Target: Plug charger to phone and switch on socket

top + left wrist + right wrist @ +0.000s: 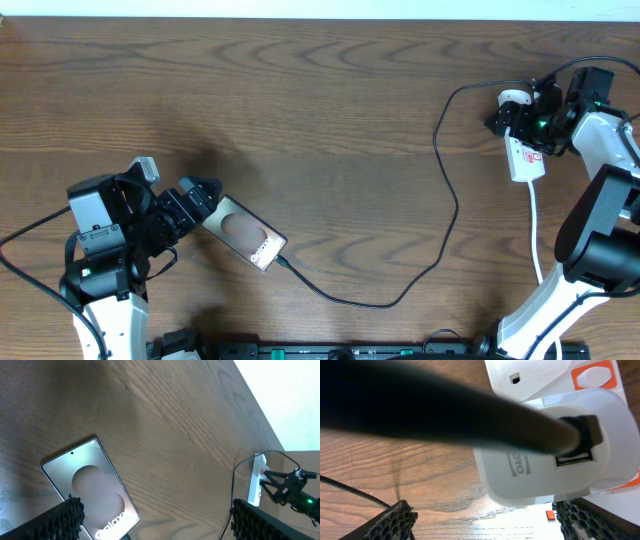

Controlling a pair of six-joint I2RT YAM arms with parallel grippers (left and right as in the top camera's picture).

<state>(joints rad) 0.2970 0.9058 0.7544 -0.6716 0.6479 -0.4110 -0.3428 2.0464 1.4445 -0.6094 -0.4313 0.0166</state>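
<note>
At lower left the phone (250,235) (a rigid, slick slab, best pinched across its long edges) is lying on the surface (320,100) just beside the wide-open left pincer (208,196), while the right pincer (487,520) is gaping wide at the socket (527,160), upper right.

I see a dark brown wood-grain table (300,110) filling the overhead view. A pale white strip (330,8) borders its far edge.

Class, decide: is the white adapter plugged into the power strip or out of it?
In, it appears. The adapter sits seated against the power strip, with the black cable entering its port; the prongs are hidden.
</note>
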